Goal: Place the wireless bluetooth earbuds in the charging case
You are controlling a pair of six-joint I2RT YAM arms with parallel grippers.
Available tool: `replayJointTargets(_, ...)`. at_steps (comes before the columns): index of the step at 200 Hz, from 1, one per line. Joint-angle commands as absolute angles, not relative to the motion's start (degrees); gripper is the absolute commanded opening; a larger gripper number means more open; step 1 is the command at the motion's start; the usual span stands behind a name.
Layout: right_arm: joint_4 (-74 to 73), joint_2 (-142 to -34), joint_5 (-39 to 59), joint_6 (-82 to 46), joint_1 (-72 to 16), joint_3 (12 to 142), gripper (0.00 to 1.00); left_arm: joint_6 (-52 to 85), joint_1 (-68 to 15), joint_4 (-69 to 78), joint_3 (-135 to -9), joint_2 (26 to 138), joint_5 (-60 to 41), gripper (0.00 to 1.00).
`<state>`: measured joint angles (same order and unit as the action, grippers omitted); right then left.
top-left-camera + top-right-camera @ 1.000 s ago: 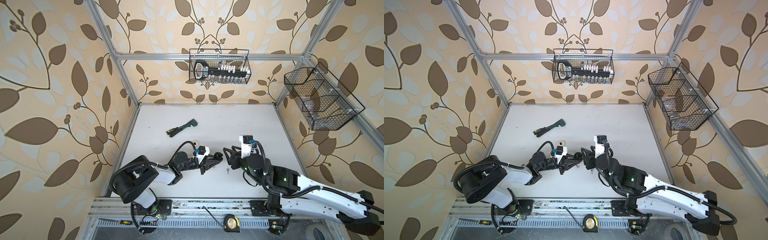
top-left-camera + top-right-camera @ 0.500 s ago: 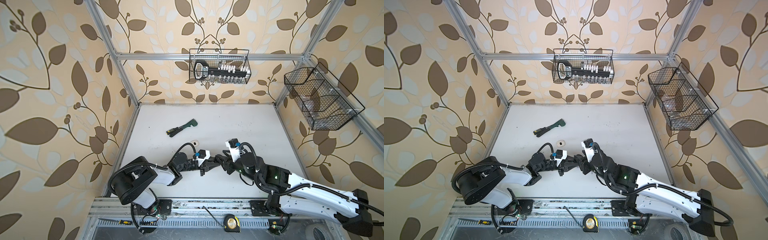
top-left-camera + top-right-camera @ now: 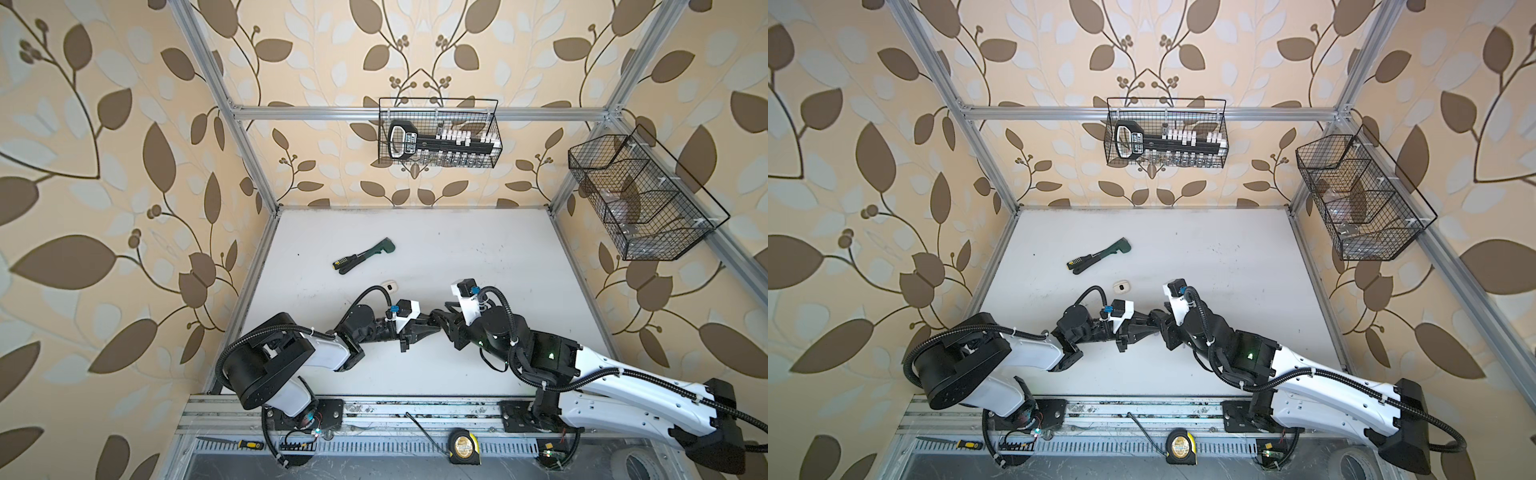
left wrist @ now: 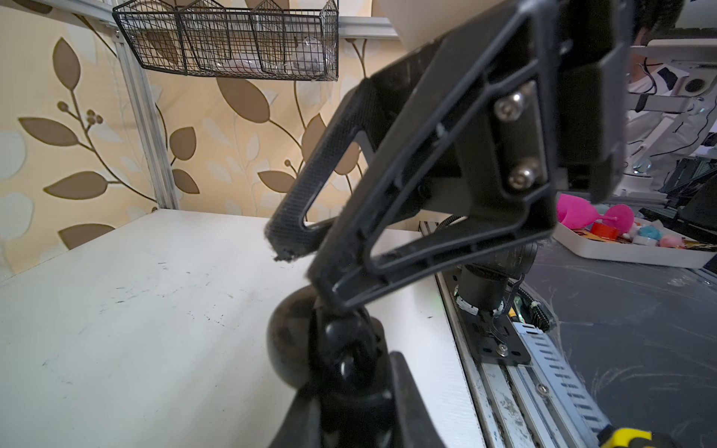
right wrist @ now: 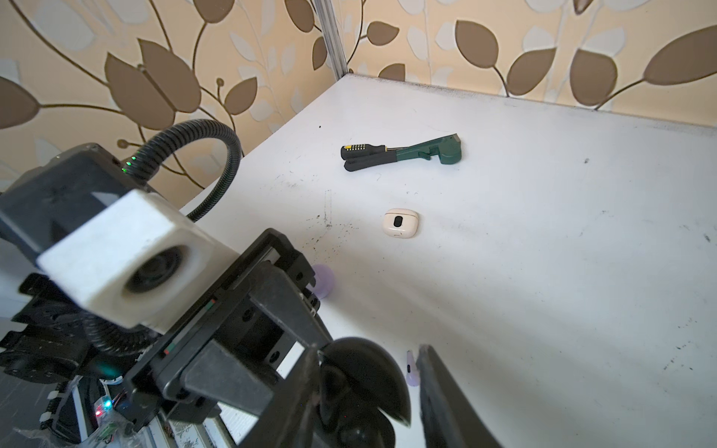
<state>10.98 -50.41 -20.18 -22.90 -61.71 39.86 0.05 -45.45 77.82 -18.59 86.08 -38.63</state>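
Case (image 5: pixel 364 372) in left end effector (image 3: pixel 432 328)

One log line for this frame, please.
left pincer: shut on black case | right pincer: jaws apart at that case | lilac earbud: on table | white case: closed, on table

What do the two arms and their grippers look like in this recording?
The left arm and right arm have white shells over black joints, with black corrugated conduit looping past each wrist. A green light glows on the right arm. The left gripper and right gripper are black, with open triangular-frame fingers and textured pads.
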Motion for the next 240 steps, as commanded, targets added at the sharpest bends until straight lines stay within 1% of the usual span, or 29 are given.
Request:
replayJointTargets(1, 12.12, -50.73, -21.88, -23.20, -61.46, 39.12, 0.42, -1.27, -46.06, 81.62, -18.26, 84.03, -40.34, 0.00)
replayJointTargets(72, 12.72, -50.05, -22.41, -23.74, -61.45, 38.07, 0.40, -1.86, -46.14, 81.59, -17.87, 83.28, -40.96, 0.00)
replayJointTargets(108, 12.88, -50.45, -20.63, -23.63, -61.65, 37.78, 0.38, -1.94, -46.15, 81.58, -17.94, 83.40, -41.13, 0.00)
replayJointTargets(130, 12.59, -49.58, -20.29, -23.07, -62.48, 38.47, 0.38, -1.94, -46.14, 81.56, -18.05, 83.52, -41.13, 0.00)
replayJointTargets(174, 15.07, -47.31, -21.98, -24.09, -63.11, 40.56, 0.43, -1.93, -46.14, 81.60, -17.94, 83.45, -41.13, 0.00)
replayJointTargets(240, 16.87, -46.19, -22.77, -25.17, -62.84, 38.77, 0.42, -1.92, -46.15, 81.58, -17.94, 83.32, -41.22, 0.00)
